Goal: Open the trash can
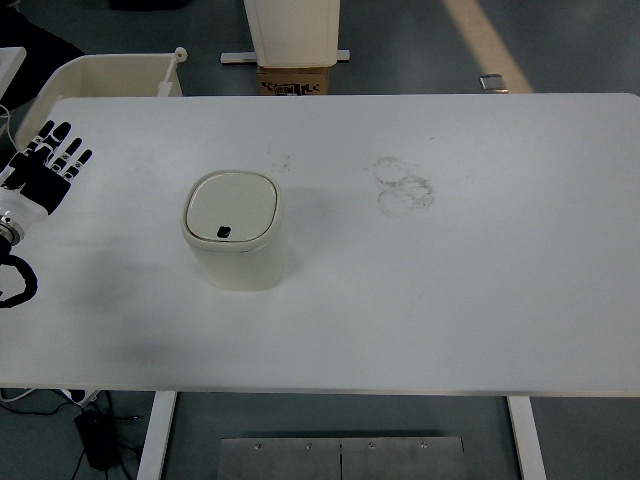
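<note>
A small cream-coloured plastic trash can with rounded square corners (237,235) stands upright on the broad white table (450,300), left of the frame's centre. Its flat lid (231,205) sits down flush inside the rim, closed, so whatever the can holds cannot be seen; near the lid's front edge there is a small dark rectangular button or latch (223,233). At the far left edge of the frame, a little above the can's level, the robot's black-and-white left hand (42,165) lies over the table with its fingers (62,147) stretched out and fanned toward the upper right, gripping nothing and well apart from the can. Just below it, still at the left edge, a loop of black cable (22,283) curls over the tabletop. No arm shows along the right side of the picture. On the table to the right of the can, near the upper middle, are some faint grey ring-shaped smudges (403,185). Beyond the table's far edge, in the upper left, sits an open cream plastic bin (100,72) with a pale handle-like stick (171,70) leaning on its right rim; what little of the inside shows looks bare. At the top centre stands a white upright unit (292,30) on a base, with a brown cardboard box (295,80) in front of it. At the bottom of the frame the table's white legs (157,435) show, and a grey metal plate (342,458) lies on the floor.
</note>
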Action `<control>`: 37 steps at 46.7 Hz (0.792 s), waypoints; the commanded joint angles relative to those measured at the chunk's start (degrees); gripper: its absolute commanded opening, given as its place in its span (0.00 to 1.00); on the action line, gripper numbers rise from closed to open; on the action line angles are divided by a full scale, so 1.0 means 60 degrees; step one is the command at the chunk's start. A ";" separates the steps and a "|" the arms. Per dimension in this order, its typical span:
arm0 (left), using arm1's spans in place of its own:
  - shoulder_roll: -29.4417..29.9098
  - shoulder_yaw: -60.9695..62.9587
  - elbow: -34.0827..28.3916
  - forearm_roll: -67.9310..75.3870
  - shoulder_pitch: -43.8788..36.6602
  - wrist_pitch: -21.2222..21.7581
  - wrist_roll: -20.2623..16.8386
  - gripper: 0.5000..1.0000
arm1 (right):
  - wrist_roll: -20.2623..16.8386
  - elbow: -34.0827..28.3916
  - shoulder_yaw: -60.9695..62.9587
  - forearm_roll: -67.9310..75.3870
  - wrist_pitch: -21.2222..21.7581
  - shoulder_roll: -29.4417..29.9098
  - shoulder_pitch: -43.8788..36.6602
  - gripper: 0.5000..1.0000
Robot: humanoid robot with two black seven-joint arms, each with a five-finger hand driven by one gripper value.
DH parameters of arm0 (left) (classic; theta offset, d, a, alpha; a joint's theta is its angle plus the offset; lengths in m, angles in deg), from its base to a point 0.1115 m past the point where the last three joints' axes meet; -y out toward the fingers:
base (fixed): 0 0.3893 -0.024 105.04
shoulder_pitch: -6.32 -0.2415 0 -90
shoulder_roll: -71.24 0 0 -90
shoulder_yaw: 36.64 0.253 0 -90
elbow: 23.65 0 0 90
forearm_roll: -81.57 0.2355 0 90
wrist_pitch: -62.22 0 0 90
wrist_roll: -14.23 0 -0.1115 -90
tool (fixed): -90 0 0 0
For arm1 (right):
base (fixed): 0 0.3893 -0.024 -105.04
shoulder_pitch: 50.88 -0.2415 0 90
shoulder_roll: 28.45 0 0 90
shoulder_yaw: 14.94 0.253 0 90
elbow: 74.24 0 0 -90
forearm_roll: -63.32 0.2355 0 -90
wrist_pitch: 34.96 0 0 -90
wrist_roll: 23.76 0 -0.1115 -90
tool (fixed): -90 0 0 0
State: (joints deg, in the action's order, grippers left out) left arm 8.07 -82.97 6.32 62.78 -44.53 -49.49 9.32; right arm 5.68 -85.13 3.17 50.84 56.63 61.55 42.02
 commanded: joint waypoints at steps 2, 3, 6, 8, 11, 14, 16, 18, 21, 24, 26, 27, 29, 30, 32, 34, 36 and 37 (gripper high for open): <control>-0.0004 0.0001 0.0000 0.0011 -0.0006 0.0000 0.0013 1.00 | 0.0000 0.0000 0.0000 0.0000 -0.0002 0.0000 -0.0014 0.98; -0.0004 0.0001 0.0000 0.0011 -0.0006 0.0000 -0.0002 1.00 | 0.0000 0.0000 0.0000 0.0000 -0.0002 0.0000 -0.0014 0.98; 0.0011 0.0001 0.0000 0.0011 -0.0006 0.0000 -0.0002 1.00 | 0.0000 0.0000 -0.0015 0.0000 -0.0002 0.0000 -0.0029 0.98; 0.0011 0.0001 0.0000 0.0011 -0.0006 0.0000 0.0013 1.00 | 0.0000 0.0000 0.0000 0.0000 -0.0002 0.0000 -0.0029 0.98; -0.0004 0.0016 0.0000 0.0011 -0.0006 0.0015 0.0013 1.00 | 0.0000 0.0000 -0.0015 0.0000 -0.0002 0.0000 -0.0044 0.98; 0.0011 0.0016 0.0000 0.0011 0.0008 0.0015 0.0013 1.00 | 0.0000 0.0000 -0.0015 0.0000 -0.0002 0.0000 -0.0044 0.98; 0.0011 0.0030 0.0000 0.0011 0.0008 0.0029 0.0013 1.00 | 0.0000 0.0000 -0.0015 0.0000 -0.0002 0.0000 -0.0044 0.98; 0.0011 0.0030 0.0000 0.0011 0.0008 0.0030 0.0013 1.00 | 0.0000 0.0000 -0.0015 0.0000 -0.0002 0.0000 -0.0044 0.98; 0.0011 0.0030 0.0000 0.0011 0.0008 0.0030 0.0013 1.00 | 0.0000 0.0000 -0.0015 0.0000 -0.0002 0.0000 -0.0044 0.98; 0.0011 0.0030 0.0000 0.0011 0.0008 0.0030 0.0013 1.00 | 0.0000 0.0000 -0.0015 0.0000 -0.0002 0.0000 -0.0044 0.98; 0.0011 0.0030 0.0000 0.0011 0.0008 0.0030 0.0013 1.00 | 0.0000 0.0000 0.0000 0.0000 -0.0002 0.0000 -0.0044 0.98; 0.0011 0.0030 0.0000 0.0011 0.0023 0.0044 0.0013 1.00 | 0.0000 0.0000 0.0000 0.0000 -0.0002 0.0000 -0.0044 0.98; 0.0011 0.0045 0.0015 0.0011 0.0008 0.0044 0.0013 1.00 | 0.0000 0.0000 0.0000 0.0000 -0.0002 0.0000 -0.0044 0.98; 0.0011 0.0045 0.0015 0.0011 0.0023 0.0044 0.0027 1.00 | 0.0000 0.0000 0.0000 0.0000 -0.0002 0.0000 -0.0044 0.98; 0.0011 0.0045 0.0015 0.0011 0.0038 0.0059 0.0028 1.00 | 0.0000 0.0000 0.0000 0.0000 -0.0002 0.0000 -0.0044 0.98; 0.0025 0.0060 0.0029 0.0026 0.0067 0.0088 0.0042 1.00 | 0.0000 0.0000 0.0000 0.0014 -0.0002 0.0000 -0.0044 0.98; 0.0040 0.0074 0.0044 0.0026 0.0081 0.0205 0.0057 1.00 | 0.0000 0.0000 0.0000 0.0000 -0.0002 0.0000 -0.0044 0.98; 0.0040 0.0089 0.0073 0.0055 0.0081 0.0307 0.0057 1.00 | 0.0000 0.0000 0.0000 0.0000 -0.0002 0.0000 -0.0044 0.98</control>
State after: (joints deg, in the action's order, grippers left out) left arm 8.26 -82.57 6.49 62.92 -44.10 -48.76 9.57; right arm 5.68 -85.13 3.16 50.85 56.61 61.55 41.76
